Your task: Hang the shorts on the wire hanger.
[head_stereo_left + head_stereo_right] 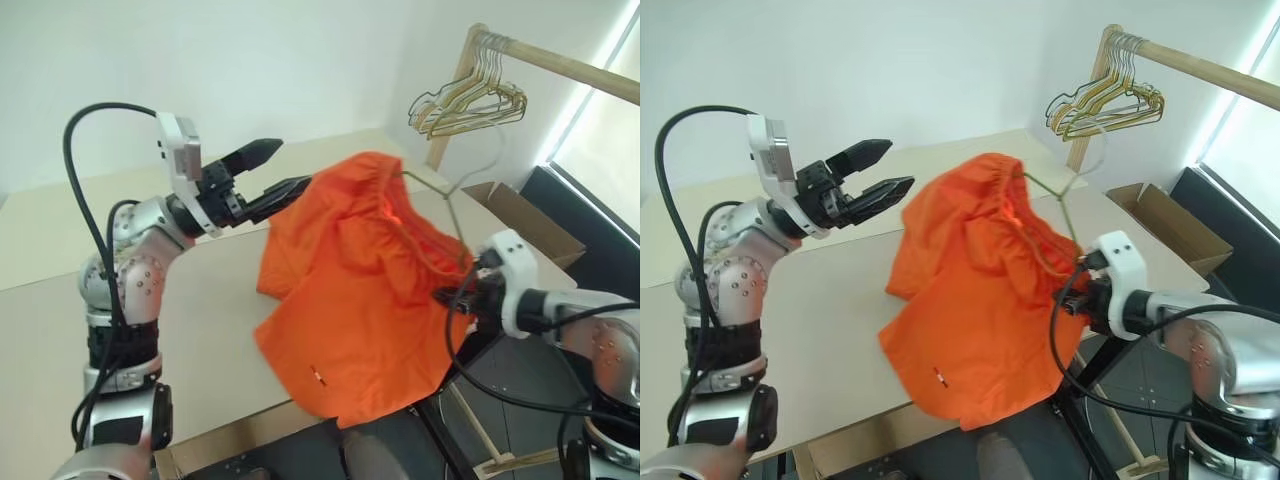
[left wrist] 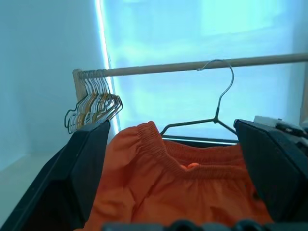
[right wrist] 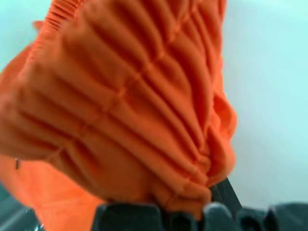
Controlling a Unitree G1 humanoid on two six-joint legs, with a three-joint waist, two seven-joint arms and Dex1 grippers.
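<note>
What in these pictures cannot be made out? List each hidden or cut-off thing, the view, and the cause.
- Lower bar of the wire hanger: head and left wrist views, covered by the shorts.
- Right gripper: head views, the shorts hide its fingertips; in the right wrist view it is shut on the waistband, but whether it also pinches the wire is hidden.
- Wooden rail: cut off by the picture's right edge.
- Bunch of hangers: too tangled to count.

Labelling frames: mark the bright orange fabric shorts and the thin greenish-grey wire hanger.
Bright orange fabric shorts [image 1: 350,300]: left eye view, front panel.
Thin greenish-grey wire hanger [image 2: 222,96]: left wrist view, hook neck.
</note>
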